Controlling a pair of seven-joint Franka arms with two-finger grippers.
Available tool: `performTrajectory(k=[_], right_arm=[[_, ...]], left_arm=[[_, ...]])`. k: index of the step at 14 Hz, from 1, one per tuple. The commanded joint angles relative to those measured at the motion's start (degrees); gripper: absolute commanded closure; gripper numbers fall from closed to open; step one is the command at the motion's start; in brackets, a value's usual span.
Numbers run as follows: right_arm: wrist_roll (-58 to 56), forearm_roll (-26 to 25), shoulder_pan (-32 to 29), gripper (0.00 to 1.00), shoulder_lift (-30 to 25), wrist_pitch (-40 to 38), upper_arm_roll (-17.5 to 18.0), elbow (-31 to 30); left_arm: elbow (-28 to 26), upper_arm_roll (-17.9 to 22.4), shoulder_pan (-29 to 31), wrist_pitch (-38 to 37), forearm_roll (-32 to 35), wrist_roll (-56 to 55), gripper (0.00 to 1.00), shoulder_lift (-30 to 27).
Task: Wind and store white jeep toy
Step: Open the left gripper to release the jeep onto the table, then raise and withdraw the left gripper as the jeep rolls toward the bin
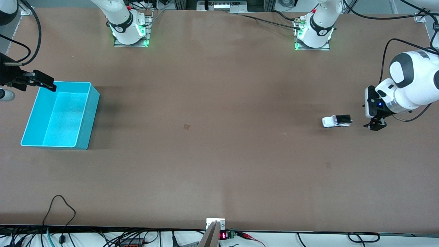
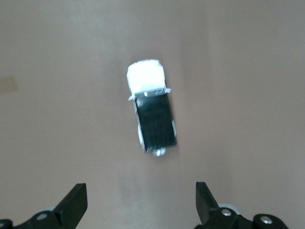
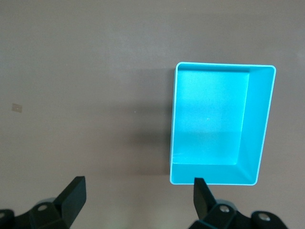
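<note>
The white jeep toy [image 1: 336, 120], white with a black roof, stands on the brown table near the left arm's end. It also shows in the left wrist view [image 2: 151, 109]. My left gripper [image 1: 375, 125] hangs open and empty over bare table beside the jeep, on the side toward the left arm's end; in its wrist view [image 2: 140, 193] the jaws stand wide apart. The cyan bin [image 1: 90, 116] sits empty at the right arm's end and shows in the right wrist view [image 3: 259, 124]. My right gripper [image 1: 44, 82] is open and empty over the bin's rim corner, and shows in its wrist view [image 3: 139, 186].
A small tan mark [image 1: 187, 126] lies on the table's middle. The arm bases [image 1: 129, 31] stand along the table edge farthest from the front camera. Cables [image 1: 61, 209] run along the nearest edge.
</note>
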Motion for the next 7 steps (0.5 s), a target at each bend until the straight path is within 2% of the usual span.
performTrajectory(k=[1,7], right_arm=[[0.67,0.33,-0.04,0.0,-0.12,0.14,0.02,0.14],[0.67,0.41,0.05,0.0,-0.12,0.14,0.02,0.22]], left_arm=[[4.58,-0.16,-4.02,-1.09,-1.38,-3.58,0.0,3.36],[5.9,-0.16,-11.5,-0.83,-1.47,-33.07,0.0,4.51]])
